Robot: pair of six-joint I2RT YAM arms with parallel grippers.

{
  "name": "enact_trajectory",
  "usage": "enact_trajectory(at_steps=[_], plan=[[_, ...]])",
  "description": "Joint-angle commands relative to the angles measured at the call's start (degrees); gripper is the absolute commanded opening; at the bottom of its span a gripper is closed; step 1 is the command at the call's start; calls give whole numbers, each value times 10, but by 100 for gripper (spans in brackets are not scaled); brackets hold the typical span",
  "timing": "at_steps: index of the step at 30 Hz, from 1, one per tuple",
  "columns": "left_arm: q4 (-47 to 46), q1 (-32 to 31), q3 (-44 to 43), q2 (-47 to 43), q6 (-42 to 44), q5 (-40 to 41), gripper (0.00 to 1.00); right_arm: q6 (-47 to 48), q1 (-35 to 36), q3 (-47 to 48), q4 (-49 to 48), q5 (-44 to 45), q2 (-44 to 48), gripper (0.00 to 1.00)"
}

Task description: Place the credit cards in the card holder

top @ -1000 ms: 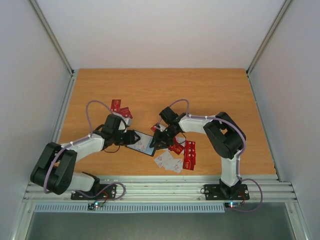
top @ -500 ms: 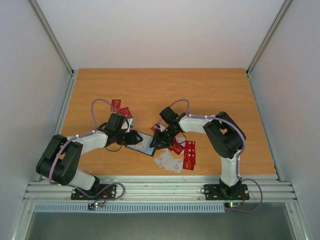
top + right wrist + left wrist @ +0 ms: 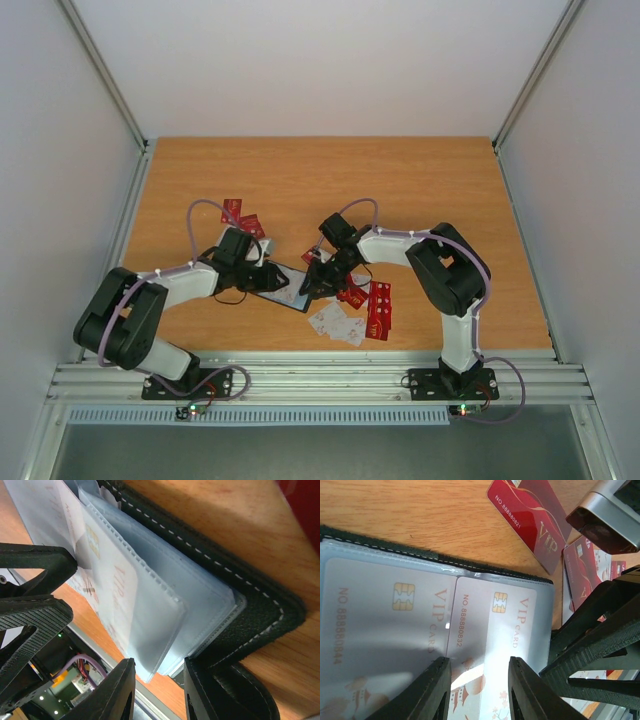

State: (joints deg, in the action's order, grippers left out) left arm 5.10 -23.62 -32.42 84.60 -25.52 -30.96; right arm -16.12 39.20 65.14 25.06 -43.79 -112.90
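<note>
1 card holder [image 3: 283, 287], lying open, near centre of tabletop [image 3: 420, 190], between both arms.
left claw [image 3: 479, 690]: jaws slightly apart over a sleeved white card [image 3: 495, 625].
right claw [image 3: 157, 690]: jaws apart at the holder's clear sleeves.
Loose credit cards [image 3: 378, 310]: just right of the holder, more far-left.

The holder [image 3: 265, 615] is black with white stitching; its pockets [image 3: 165, 570] are clear pale blue-grey. The white cards [image 3: 490, 625] carry orange lettering, gold chips and floral prints. The red cards [image 3: 530, 520] bear white numbers and gold swirls. The table [image 3: 400, 180] is orange woodgrain.
</note>
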Motion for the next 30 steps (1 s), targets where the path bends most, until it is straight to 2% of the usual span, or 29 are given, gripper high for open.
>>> enact_trajectory(at_steps=[1, 22, 27, 30], plan=[[-34, -5, 8, 9, -8, -10, 34, -1, -3, 2, -13, 55, -30, 29], [-84, -25, 7, 14, -36, -43, 34, -1, -7, 10, -11, 56, -35, 29], [16, -25, -28, -34, 3, 17, 35, 2, -9, 12, -6, 56, -32, 29], [78, -25, -56, -34, 36, 56, 35, 4, -11, 11, -4, 55, -32, 29]])
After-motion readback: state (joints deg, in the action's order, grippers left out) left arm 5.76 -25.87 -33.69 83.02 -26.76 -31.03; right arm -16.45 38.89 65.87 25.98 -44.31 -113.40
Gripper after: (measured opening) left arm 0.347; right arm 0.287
